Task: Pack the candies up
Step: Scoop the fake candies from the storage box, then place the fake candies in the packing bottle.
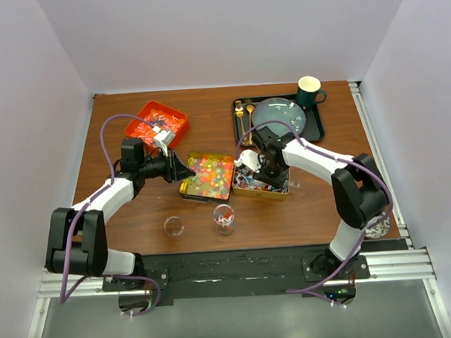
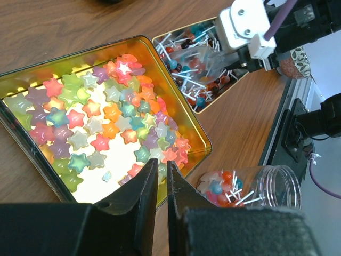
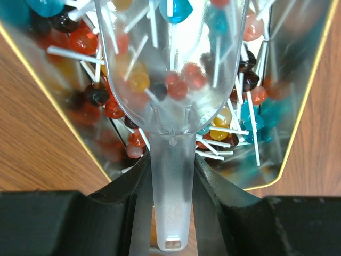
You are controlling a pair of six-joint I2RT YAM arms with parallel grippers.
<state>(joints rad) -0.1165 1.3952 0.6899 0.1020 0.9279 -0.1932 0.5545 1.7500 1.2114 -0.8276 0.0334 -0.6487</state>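
Right end effector (image 3: 170, 176) clamping clear scoop (image 3: 170, 101), candies (image 3: 84, 40) beneath

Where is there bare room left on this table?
Bare wood shows at the back between the red tray and the black tray, and front right between the lollipop jar and the right arm. The middle is crowded: star-candy tin and lollipop tin side by side, with the left hand and the right hand, gripping a scoop, at them.
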